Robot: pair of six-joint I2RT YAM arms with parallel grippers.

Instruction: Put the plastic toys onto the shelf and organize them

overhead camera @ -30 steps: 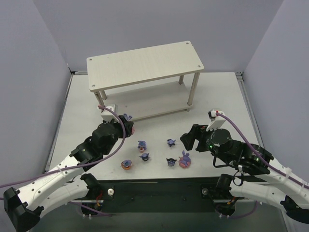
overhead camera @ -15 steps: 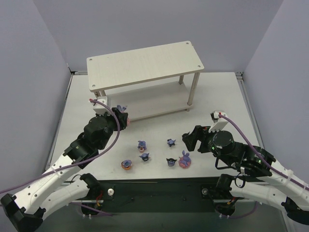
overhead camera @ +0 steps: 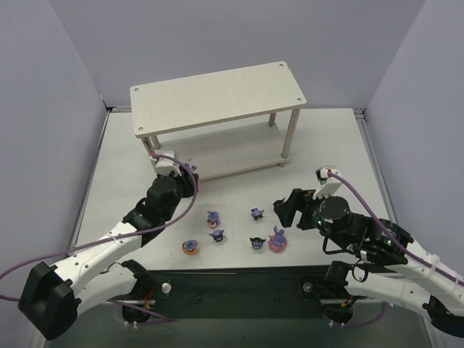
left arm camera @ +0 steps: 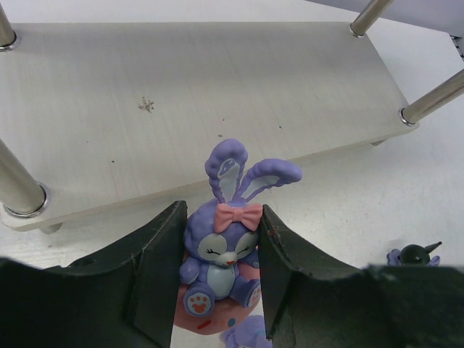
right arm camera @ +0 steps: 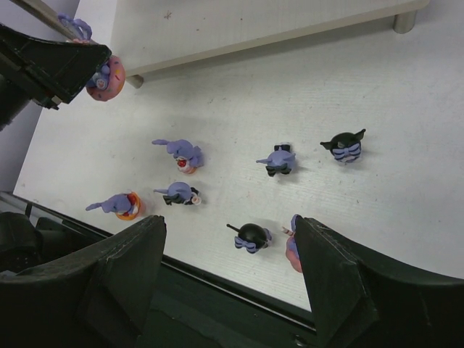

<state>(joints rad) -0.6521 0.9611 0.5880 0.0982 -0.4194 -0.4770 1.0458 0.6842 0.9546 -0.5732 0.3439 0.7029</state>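
Before the shelf (left arm camera: 217, 94) | left claw (left arm camera: 221, 217) clamped on bunny (left arm camera: 220, 250); right claw (right arm camera: 228, 225) apart above loose toys (right arm camera: 276, 161)

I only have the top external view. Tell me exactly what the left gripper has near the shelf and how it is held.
Observer: The left gripper is shut on a purple bunny with a pink bow. It faces the wrist camera, with one finger pressed against each side.
Operator: Check the lower board under the top one.
Observer: The part of the lower board that the left wrist view shows carries no toy.
Operator: Report anything my right arm covers.
Observer: A dark pointed-ear figure sits on the table just ahead of the open right gripper.
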